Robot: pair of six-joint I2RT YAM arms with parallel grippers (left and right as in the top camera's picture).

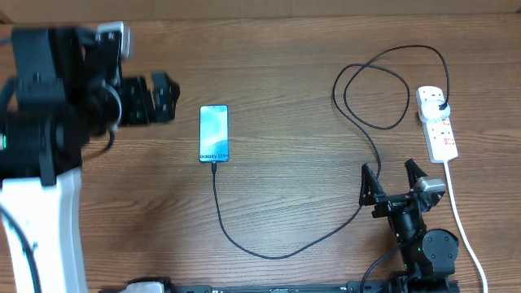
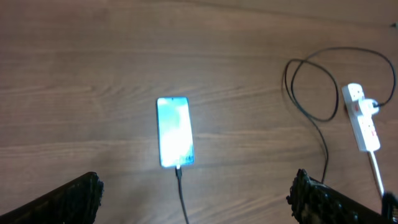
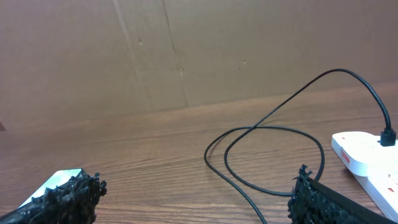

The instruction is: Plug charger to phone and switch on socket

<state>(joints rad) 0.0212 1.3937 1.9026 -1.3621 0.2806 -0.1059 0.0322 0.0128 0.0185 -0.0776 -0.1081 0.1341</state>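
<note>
Clearly, phone (image 1: 214,133) screen reads "Galaxy S24+".

Illumination is even, diffuse and moderately bright in all three views, with no hard shadows. The charger (image 3: 273,127) casts only a faint, soft shadow on the desk (image 1: 285,187). In the overhead view the left arm (image 1: 49,106), close to the lens, is out of focus. The left wrist view is soft overall: the phone (image 2: 175,132) screen is overexposed, its text washed out, and the socket (image 2: 362,118) nears clipping. The right gripper (image 3: 193,190) renders near-black, with little surface detail.
</note>
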